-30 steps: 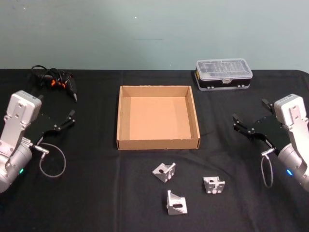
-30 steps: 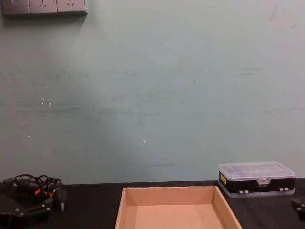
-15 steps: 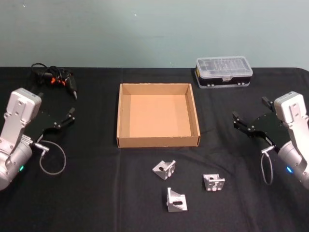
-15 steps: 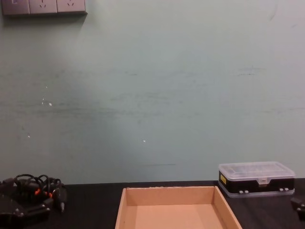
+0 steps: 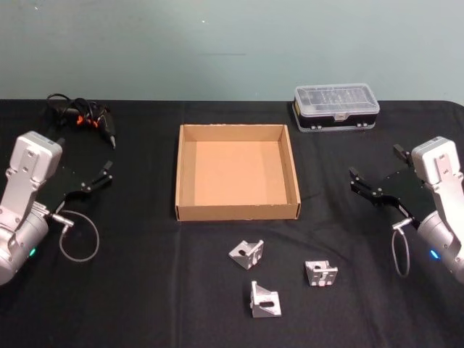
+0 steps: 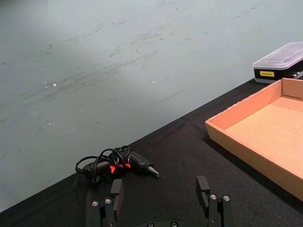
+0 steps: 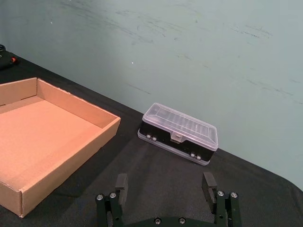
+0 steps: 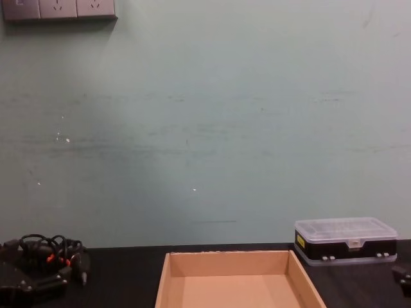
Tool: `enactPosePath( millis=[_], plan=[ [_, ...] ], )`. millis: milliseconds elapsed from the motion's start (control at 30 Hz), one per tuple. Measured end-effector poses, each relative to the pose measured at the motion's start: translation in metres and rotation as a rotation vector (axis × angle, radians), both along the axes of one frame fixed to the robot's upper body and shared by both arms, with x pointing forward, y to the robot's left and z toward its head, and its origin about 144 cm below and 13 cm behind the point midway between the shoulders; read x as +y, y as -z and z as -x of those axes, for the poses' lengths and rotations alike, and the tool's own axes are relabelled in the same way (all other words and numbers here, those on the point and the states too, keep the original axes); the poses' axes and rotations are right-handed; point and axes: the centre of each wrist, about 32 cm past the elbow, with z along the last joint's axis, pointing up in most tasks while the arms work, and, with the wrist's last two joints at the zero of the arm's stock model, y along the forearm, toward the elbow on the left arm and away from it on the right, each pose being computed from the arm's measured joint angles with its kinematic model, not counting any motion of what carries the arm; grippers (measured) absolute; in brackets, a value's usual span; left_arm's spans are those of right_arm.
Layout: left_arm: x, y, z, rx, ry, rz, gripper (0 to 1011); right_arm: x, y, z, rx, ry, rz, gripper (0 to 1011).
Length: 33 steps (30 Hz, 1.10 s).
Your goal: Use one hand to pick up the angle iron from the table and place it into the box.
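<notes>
Cardboard is showing bare across the floor of the box (image 5: 237, 212), which is sitting on the middle of the table (image 5: 145, 290) with its open top facing up. Three pieces are lying loose on the black surface at 6 o'clock from the box, all apart from it and from each other. The left angle iron (image 5: 246, 254) is lying closest to the box's front wall. The right angle iron (image 5: 321, 274) is resting at 4 o'clock from that one. The near angle iron (image 5: 265, 301) is sitting at 6 o'clock from the left one, closest to the robot.

At 9 o'clock from the box and well apart from it, the left gripper (image 6: 159, 189) is hanging with its fingers spread wide and gripping nothing. At 3 o'clock from the box, also well apart, the right gripper (image 7: 164, 183) is doing the same, its fingers parted wide around empty air.

At 2 o'clock from the box a plastic case (image 5: 336, 109) with a clear lid is sitting by the table's far edge. At 10 o'clock a black tool with a tangled cable (image 5: 83, 119) is lying near the far left corner.
</notes>
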Motion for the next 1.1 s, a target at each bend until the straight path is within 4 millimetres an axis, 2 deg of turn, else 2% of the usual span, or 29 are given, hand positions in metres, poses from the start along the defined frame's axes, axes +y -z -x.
enactPosePath(
  millis=[367, 567, 800, 1000, 1100],
  plan=[
    [0.0, 0.0, 0.0, 0.0, 0.0, 0.0, 1011, 0.0, 0.0, 0.0, 0.0, 0.0, 0.0, 1000],
    [0.0, 0.0, 0.0, 0.0, 0.0, 0.0, 1011, -0.003, -0.009, 0.002, -0.004, -0.018, -0.016, 1000],
    [0.0, 0.0, 0.0, 0.0, 0.0, 0.0, 1011, -0.014, -0.038, 0.011, 0.029, -0.13, -0.014, 1002],
    [0.0, 0.0, 0.0, 0.0, 0.0, 0.0, 1011, -0.028, -0.078, 0.022, 0.111, -0.31, -0.01, 1002],
    [0.0, 0.0, 0.0, 0.0, 0.0, 0.0, 1011, -0.03, -0.09, 0.024, 0.147, -0.384, -0.002, 1000]
  ],
)
